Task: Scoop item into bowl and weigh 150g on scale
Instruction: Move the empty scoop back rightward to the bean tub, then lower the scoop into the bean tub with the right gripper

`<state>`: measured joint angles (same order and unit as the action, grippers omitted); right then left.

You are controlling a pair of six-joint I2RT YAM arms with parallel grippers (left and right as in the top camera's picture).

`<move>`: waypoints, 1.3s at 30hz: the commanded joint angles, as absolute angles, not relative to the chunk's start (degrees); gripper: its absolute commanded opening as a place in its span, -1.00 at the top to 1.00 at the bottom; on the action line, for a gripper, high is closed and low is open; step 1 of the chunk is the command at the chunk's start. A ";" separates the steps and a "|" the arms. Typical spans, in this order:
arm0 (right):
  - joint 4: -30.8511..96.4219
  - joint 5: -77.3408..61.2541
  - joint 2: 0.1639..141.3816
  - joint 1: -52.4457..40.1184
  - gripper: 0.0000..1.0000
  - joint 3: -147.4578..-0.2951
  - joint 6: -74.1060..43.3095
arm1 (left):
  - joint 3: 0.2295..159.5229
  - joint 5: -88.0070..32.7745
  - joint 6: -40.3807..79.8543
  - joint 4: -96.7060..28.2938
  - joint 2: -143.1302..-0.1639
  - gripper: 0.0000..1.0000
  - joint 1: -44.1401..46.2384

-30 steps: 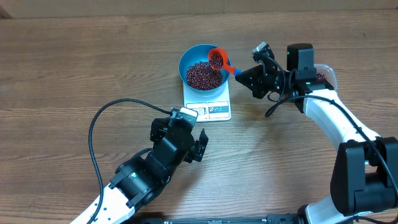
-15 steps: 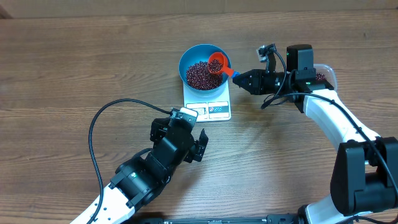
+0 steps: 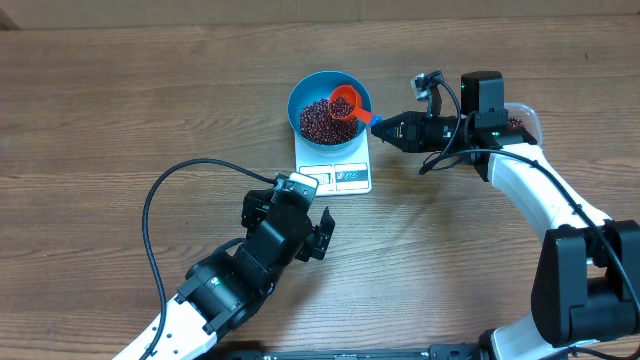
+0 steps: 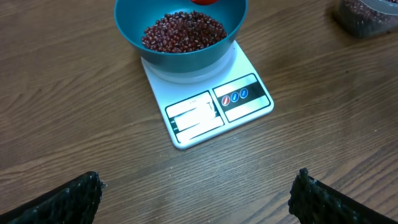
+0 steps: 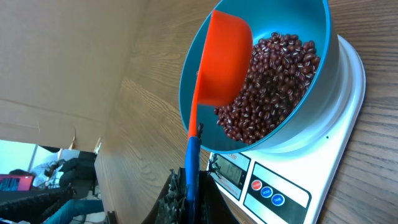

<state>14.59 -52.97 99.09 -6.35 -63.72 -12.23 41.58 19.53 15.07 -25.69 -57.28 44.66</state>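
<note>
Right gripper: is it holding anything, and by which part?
The right gripper is shut on the scoop, gripping the blue end of its handle, with the cup over the bowl. The left gripper is open and holds nothing.

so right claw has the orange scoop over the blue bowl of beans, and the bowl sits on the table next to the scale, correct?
Not quite. The bowl sits on top of the scale, not next to it; the left wrist view shows this clearly. The rest is right: the right claw holds the orange scoop over the bowl of beans.
</note>
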 commanded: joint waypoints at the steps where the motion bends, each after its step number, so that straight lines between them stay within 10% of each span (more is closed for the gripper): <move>1: 14.17 -54.13 99.46 -5.91 0.93 -63.70 -12.43 | 41.23 19.46 15.88 -25.69 -56.99 -0.99 45.04; 39: 28.32 -60.75 84.93 19.90 0.93 -63.77 -11.70 | 41.23 19.46 15.88 -25.69 -56.99 -0.99 45.04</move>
<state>27.38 -59.59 87.53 17.17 -63.72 -13.47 41.58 19.53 15.07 -25.71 -57.28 44.66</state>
